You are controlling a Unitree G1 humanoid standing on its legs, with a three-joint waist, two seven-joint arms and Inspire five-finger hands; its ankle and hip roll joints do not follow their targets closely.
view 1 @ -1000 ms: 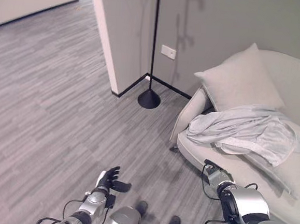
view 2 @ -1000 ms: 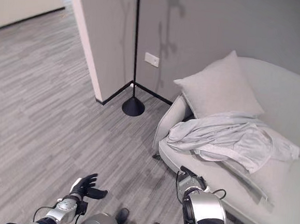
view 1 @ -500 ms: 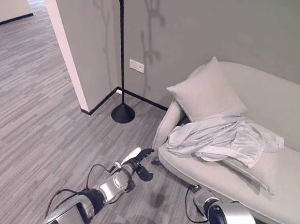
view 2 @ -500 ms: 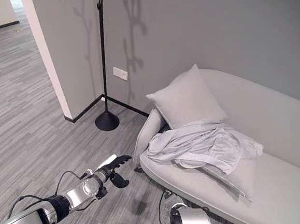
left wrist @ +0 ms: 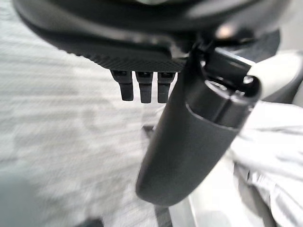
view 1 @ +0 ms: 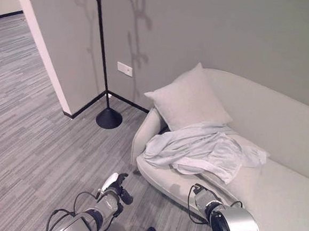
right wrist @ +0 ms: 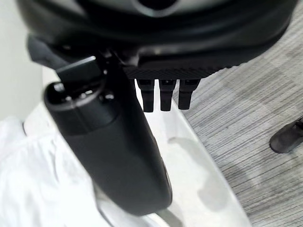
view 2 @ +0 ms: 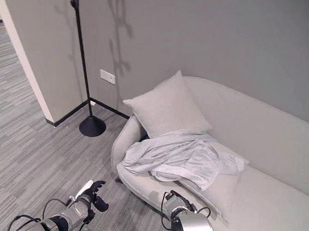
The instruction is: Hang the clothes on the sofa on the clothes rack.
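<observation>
lying crumpled on the sofa [view 1: 277,189] against the pillow [view 1: 191,97], the clothes [view 1: 195,148] are untouched; the left hand [view 1: 114,186] and right hand [right wrist: 118,156] hang low with straight fingers, holding nothing. a grab could catch just one loose fold, so the garment might slip off before reaching the clothes rack [view 1: 102,63].

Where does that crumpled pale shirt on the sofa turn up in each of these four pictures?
Left eye view: the shirt lies mid-picture on the sofa seat, just below the cushion.
Right eye view: the shirt sits at the centre, again under the cushion.
Left wrist view: pale folds at the right edge.
Right wrist view: white cloth at the lower left.
Shared landmark: the cushion in both eye views.
</observation>
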